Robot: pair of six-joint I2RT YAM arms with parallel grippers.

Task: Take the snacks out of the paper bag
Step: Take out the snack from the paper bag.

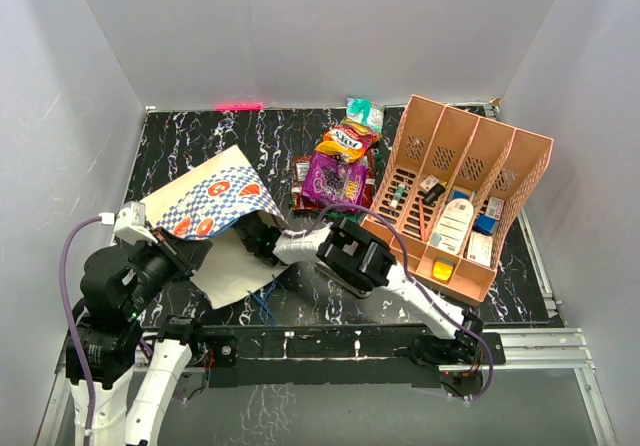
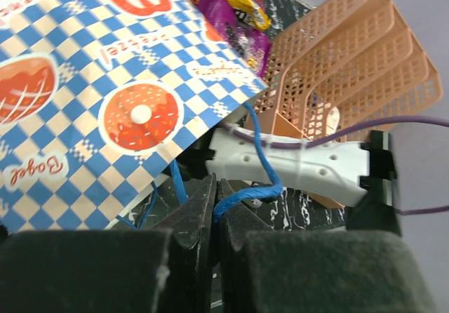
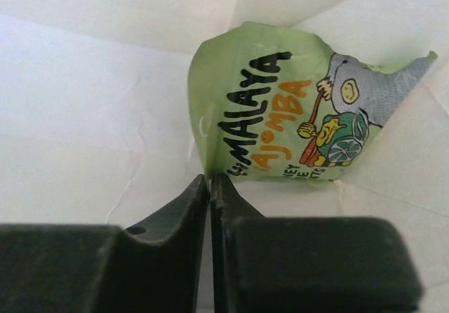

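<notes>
Black, white-veined marble tops the desk, boxed in by pale grey walls. The paper bag lies near the left edge, mouth facing the front. Loose snacks pile at the far middle beside a salmon-pink organiser holding small bottles and boxes. The left tool is clamped on the bag's blue string handle. The right tool, inside the bag, pinches a green packet.

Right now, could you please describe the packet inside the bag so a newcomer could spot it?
Find the blue-checked paper bag at the left of the table. Inside lies one packet, pinched by the right gripper. Lime green and lettered MALAYA, it alone is bagged; the other snacks lie outside.
</notes>
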